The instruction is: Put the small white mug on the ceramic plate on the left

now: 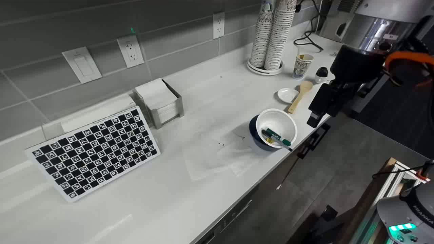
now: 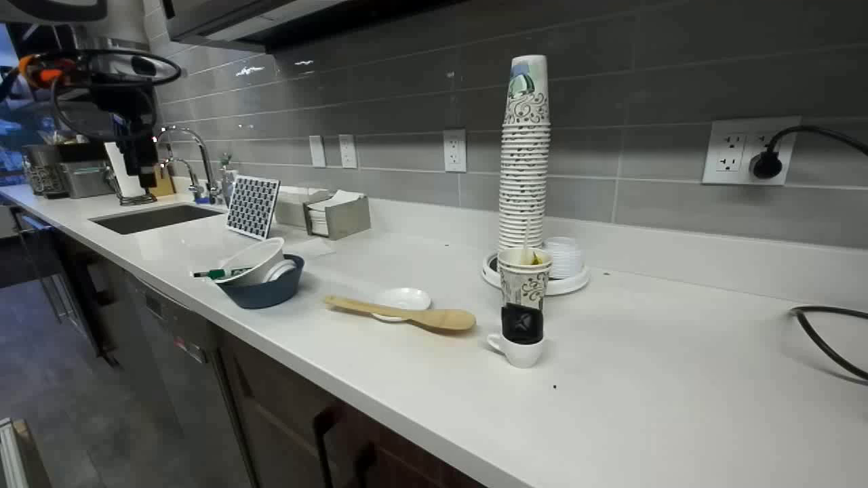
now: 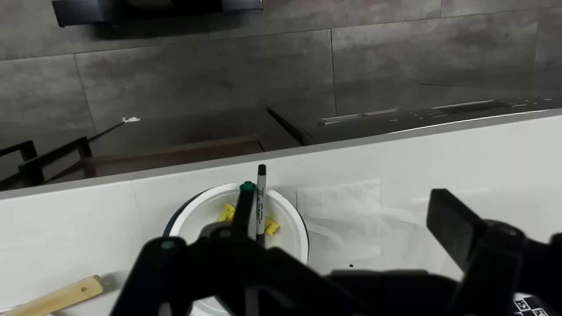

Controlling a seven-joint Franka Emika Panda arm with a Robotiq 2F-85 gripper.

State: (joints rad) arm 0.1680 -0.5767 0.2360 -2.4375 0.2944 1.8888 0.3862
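The small white mug (image 2: 524,354) stands upright on the counter, with a black object sticking up from its mouth. It also shows beyond the wooden spoon in an exterior view (image 1: 320,80). The small white ceramic plate (image 2: 405,297) lies to the mug's left there; it also shows in an exterior view (image 1: 287,96). A wooden spoon (image 2: 441,318) lies across its edge. My gripper (image 3: 347,215) is open with nothing between the fingers. It hangs above the counter's front side, apart from mug and plate, as both exterior views show (image 1: 318,108) (image 2: 144,173). The mug is out of the wrist view.
A white bowl (image 1: 271,117) with markers and yellow packets tilts in a dark blue bowl (image 2: 261,296) near the counter's front edge. A paper cup (image 2: 519,285) stands behind the mug, beside tall cup stacks (image 1: 271,44). A napkin holder (image 1: 166,112) and checkered board (image 1: 95,152) stand by the wall.
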